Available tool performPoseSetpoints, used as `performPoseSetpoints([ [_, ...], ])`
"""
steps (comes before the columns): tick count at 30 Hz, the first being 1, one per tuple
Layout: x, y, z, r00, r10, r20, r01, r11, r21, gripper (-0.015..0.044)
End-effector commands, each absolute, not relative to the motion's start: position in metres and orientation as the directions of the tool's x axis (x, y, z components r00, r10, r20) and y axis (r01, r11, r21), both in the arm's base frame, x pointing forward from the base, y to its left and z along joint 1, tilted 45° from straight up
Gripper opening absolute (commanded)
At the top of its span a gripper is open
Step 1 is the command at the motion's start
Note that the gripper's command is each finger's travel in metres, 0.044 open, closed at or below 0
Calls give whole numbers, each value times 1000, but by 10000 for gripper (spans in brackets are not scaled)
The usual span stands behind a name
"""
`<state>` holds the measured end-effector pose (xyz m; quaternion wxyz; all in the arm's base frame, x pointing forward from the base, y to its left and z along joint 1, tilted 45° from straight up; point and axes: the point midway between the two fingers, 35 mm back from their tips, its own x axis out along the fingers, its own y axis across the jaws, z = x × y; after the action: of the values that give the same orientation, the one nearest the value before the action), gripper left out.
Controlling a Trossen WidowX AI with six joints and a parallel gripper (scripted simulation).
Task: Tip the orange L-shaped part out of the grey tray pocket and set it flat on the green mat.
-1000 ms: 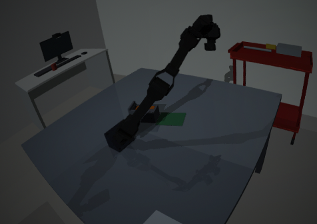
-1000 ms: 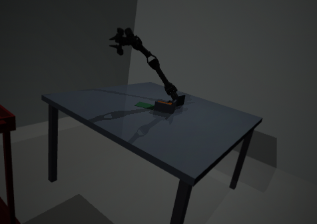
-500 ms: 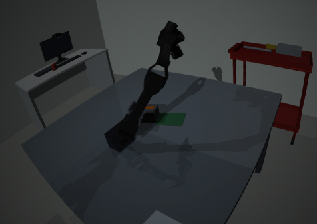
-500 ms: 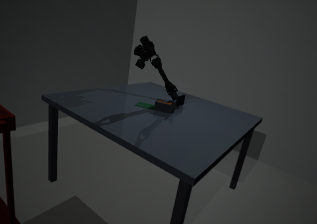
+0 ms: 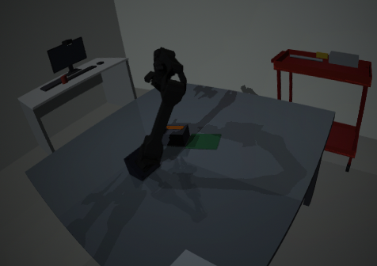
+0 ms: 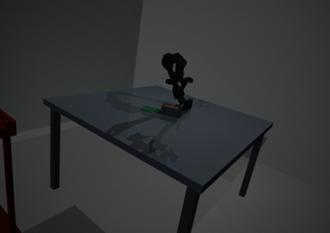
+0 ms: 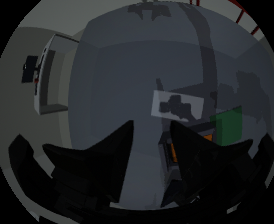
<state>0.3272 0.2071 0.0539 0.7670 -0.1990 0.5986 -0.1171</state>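
Observation:
The orange L-shaped part (image 5: 174, 127) (image 6: 170, 106) lies in the top of the dark grey tray (image 5: 178, 139) (image 6: 171, 111), near the arm's base. The green mat (image 5: 206, 142) (image 6: 150, 109) (image 7: 229, 125) lies flat on the table right beside the tray. The arm is folded up over its base. My gripper (image 5: 151, 78) (image 6: 178, 83) (image 7: 152, 124) hangs well above the table, off to the side of the tray, and its fingers stand partly apart with nothing between them. In the wrist view a bit of the orange part (image 7: 205, 136) shows past the right finger; most of the tray is hidden there.
A red cart (image 5: 321, 67) (image 6: 5, 123) stands beyond the table's far right corner. A white desk (image 5: 67, 86) with a monitor (image 5: 67, 55) and keyboard stands at the left wall. The arm's base (image 5: 138, 165) sits on the table next to the tray.

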Motion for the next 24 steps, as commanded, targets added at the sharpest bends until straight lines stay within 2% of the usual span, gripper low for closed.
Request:
performPoseSetpoints([
  [1, 259, 184, 27, 63, -594, -802, -232, 773, -590, 180],
  [4, 224, 167, 24, -21, -697, -717, -334, 681, -652, 180],
  [11, 224, 166, 22, -21, -697, -717, -334, 681, -652, 180],
  [19, 224, 120, -25, -20, -698, -716, -333, 680, -653, 180],
  [24, 223, 115, -29, -20, -698, -716, -333, 680, -654, 180],
])
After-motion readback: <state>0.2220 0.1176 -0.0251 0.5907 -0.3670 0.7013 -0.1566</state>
